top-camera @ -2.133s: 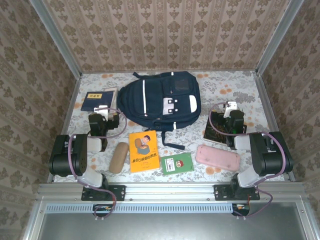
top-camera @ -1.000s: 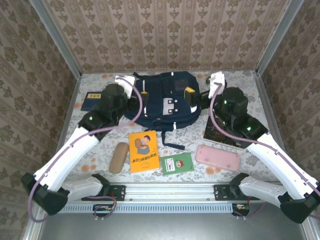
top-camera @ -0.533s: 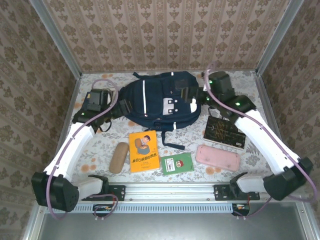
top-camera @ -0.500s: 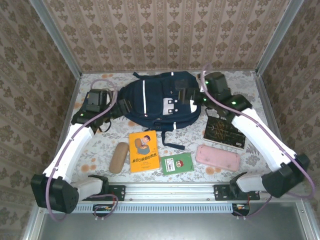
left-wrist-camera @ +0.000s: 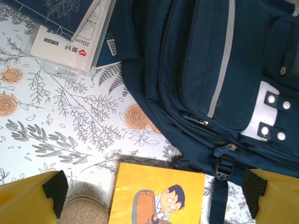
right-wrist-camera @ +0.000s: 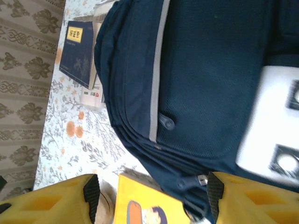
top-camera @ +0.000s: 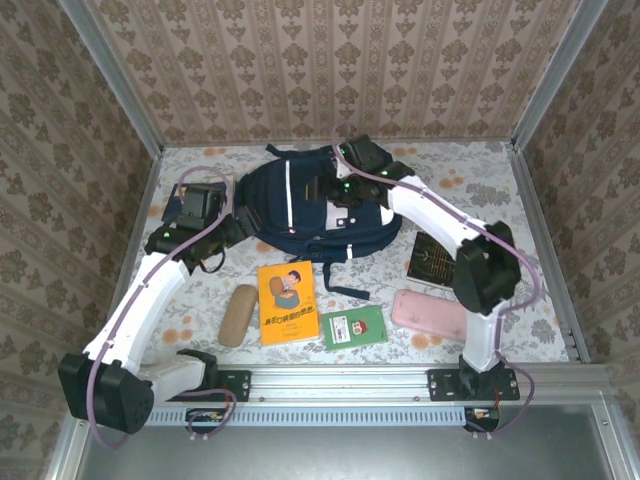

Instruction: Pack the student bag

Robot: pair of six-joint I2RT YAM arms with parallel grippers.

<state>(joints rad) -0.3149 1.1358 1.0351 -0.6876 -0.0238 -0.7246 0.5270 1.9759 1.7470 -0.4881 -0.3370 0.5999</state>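
Top view, bag (top-camera: pixel 305 222): lies flat on the table (top-camera: pixel 470 180) at its far middle, front face up.
Top view, left arm: the forearm stretches forward from the base and the wrist bends toward the bag. The left gripper (top-camera: pixel 238 228) is just beside the bag's left edge.
Top view, right arm: the elbow is folded on the bag's near right and the forearm reaches across to it. The right gripper (top-camera: pixel 335 190) is over the bag's front.
Top view, near side of bag: yellow book (top-camera: pixel 288 302), with a tan case (top-camera: pixel 237 314) to its left. A green card (top-camera: pixel 353 327) and a pink case (top-camera: pixel 430 312) are to its right.
Top view, right of bag: dark book (top-camera: pixel 435 260), partly behind the right arm.
Left wrist, left gripper (left-wrist-camera: pixel 155 190): jaws wide apart, holding nothing. The yellow fingers (left-wrist-camera: pixel 28 200) sit in the lower corners.
Left wrist, bag (left-wrist-camera: pixel 196 56): upper right, showing a grey stripe, a zip pull and a white studded patch.
Left wrist, left of bag: a navy book (left-wrist-camera: pixel 56 7) touching a white packet (left-wrist-camera: pixel 65 42).
Left wrist, near side of bag: yellow book (left-wrist-camera: pixel 159 193) and tan case (left-wrist-camera: pixel 86 212).
Right wrist, right gripper (right-wrist-camera: pixel 153 191): jaws partly apart, nothing between them.
Right wrist, bag (right-wrist-camera: pixel 210 70): directly beneath, stripe and zip pull in view.
Right wrist, beyond bag's left edge: navy book (right-wrist-camera: pixel 77 51) with a yellow label.
Right wrist, near side of bag: yellow book (right-wrist-camera: pixel 145 205), seen between the fingers (right-wrist-camera: pixel 51 200).
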